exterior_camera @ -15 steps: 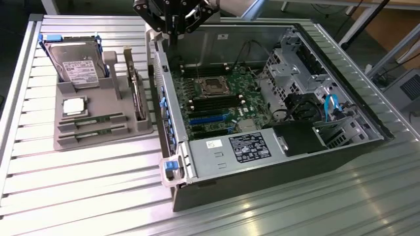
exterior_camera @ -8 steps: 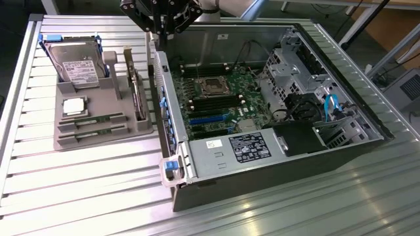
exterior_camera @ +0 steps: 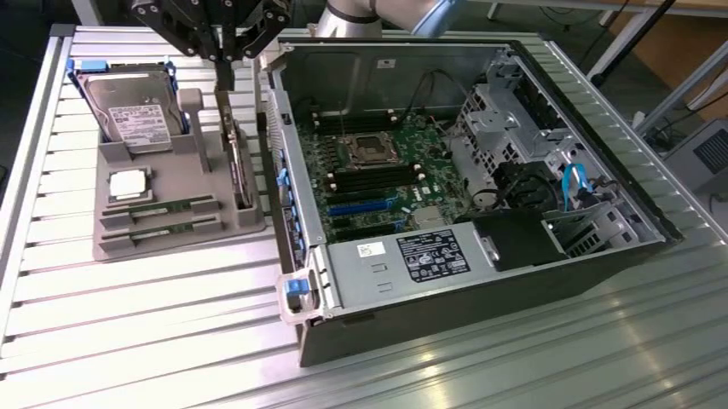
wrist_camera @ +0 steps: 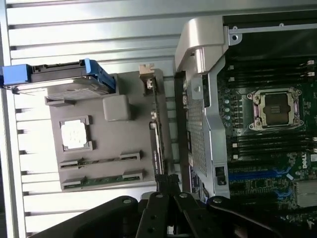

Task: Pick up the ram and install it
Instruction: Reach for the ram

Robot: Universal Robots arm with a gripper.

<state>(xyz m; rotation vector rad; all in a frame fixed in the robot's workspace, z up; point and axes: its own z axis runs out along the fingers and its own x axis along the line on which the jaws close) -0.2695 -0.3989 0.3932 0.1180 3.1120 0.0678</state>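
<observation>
Two on the tray: the inner ram point(exterior_camera: 159, 207), a long thin green circuit-board strip beside the square silver processor chip point(exterior_camera: 128, 185), and the outer ram point(exterior_camera: 159, 227), its twin. Both stand on edge in slots of the grey plastic parts tray point(exterior_camera: 170, 247).
Gripper: the black gripper point(exterior_camera: 224, 70) hangs above the tray's far side, near the upright expansion card point(exterior_camera: 237, 162) and well apart from both rams. I cannot tell whether it is open or closed, and nothing green shows in it.
Computer: the open black desktop case point(exterior_camera: 637, 247) lies just beside the tray on the slatted metal worktop point(exterior_camera: 136, 341). Its green motherboard point(exterior_camera: 393, 192) is exposed, and the long dark memory slots point(exterior_camera: 364, 181) by the processor socket look unfilled.
Done: nothing of the task shows as finished, since no ram is lifted or seated.
Left: by my judgement, the whole job of grasping a ram, carrying it and installing it.
</observation>
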